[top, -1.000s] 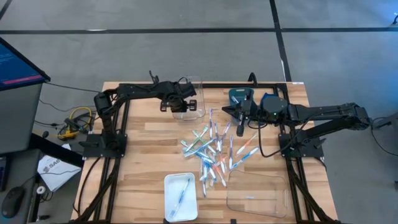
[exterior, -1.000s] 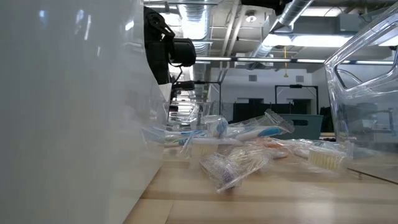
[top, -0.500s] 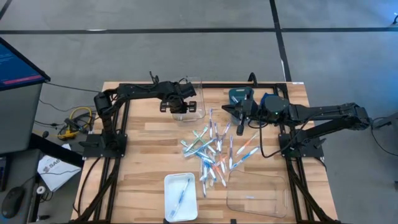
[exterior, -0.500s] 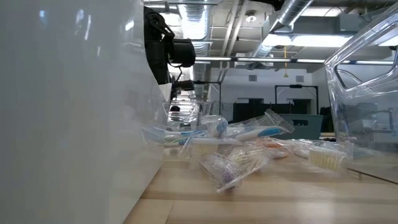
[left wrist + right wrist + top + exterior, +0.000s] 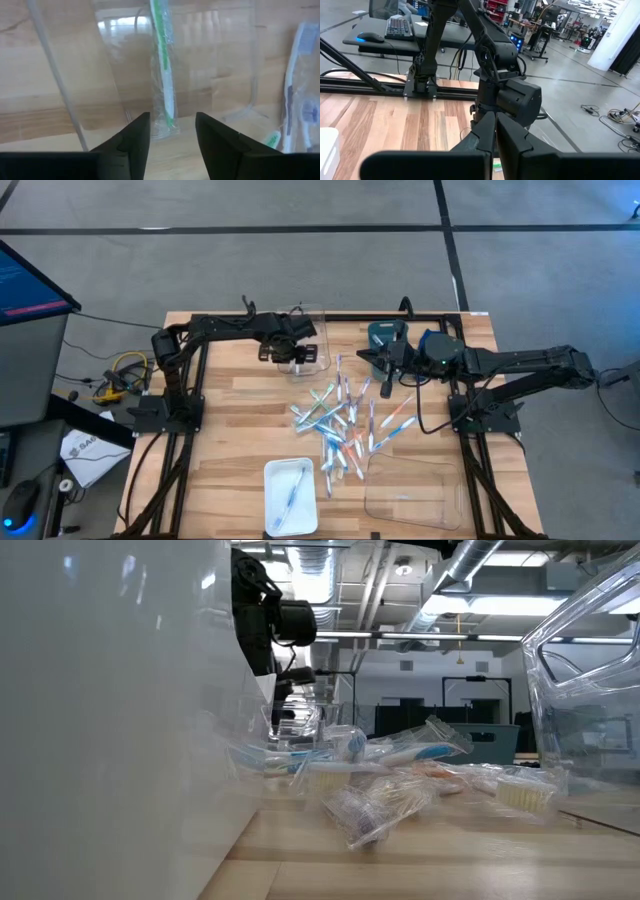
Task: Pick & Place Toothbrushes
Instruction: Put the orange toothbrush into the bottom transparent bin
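Hovering over the clear bin (image 5: 305, 352) at the table's (image 5: 230, 440) eleven o'clock edge, the left gripper (image 5: 296, 350) has its two dark fingers (image 5: 132, 142) parted, with nothing between them. In the left wrist view a green-and-white wrapped toothbrush (image 5: 163, 85) lies flat on the floor of that clear bin (image 5: 100, 75), straight ahead of the gap between the fingertips and apart from both; its near end sits just beyond them. Outside the bin wall, toward three o'clock of that view, another wrapped toothbrush with a blue head (image 5: 295, 100) rests on the wood.

The main heap of toothbrushes (image 5: 345, 425) lies scattered near the table's centre, spreading toward five o'clock, well apart from the left gripper. One more toothbrush (image 5: 290, 495) lies inside the white tray (image 5: 270, 480) at the six o'clock edge, and a larger clear container (image 5: 415, 495) sits at about five o'clock just beside the heap. From table height, the wrapped brushes (image 5: 390, 785) show as a crinkled pile between the white tray wall (image 5: 110, 710) and the clear container (image 5: 590, 690).

The right gripper (image 5: 385, 375) waits at about one o'clock of the table, just off the far end of the heap, its fingers (image 5: 512, 137) pressed together and holding nothing.
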